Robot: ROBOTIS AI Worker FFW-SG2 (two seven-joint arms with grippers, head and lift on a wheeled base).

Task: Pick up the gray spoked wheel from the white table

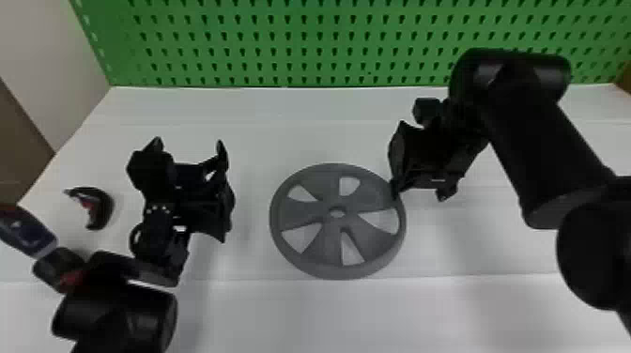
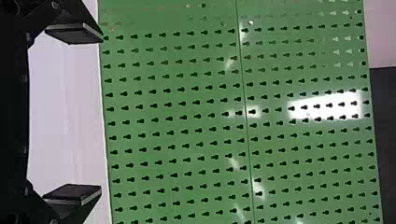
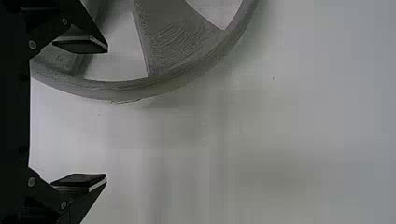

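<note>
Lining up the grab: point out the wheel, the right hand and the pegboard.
Wheel (image 1: 331, 239), head view, on a spoke near the hub.
Right hand (image 3: 107, 113), right wrist view, midway between its fingertips.
Pegboard (image 1: 300, 43), head view, on its green face.

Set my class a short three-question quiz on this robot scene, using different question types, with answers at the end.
1. Multiple choice: Which gripper is nearer the gray spoked wheel?
A) the left gripper
B) the right gripper
C) both equally near

2. True or false: The gray spoked wheel is standing upright on its rim.

3. Fill in the blank: The pegboard behind the white table is coloured ____.

Key: 1. B; 2. False, it lies flat on the table; 3. green
</note>
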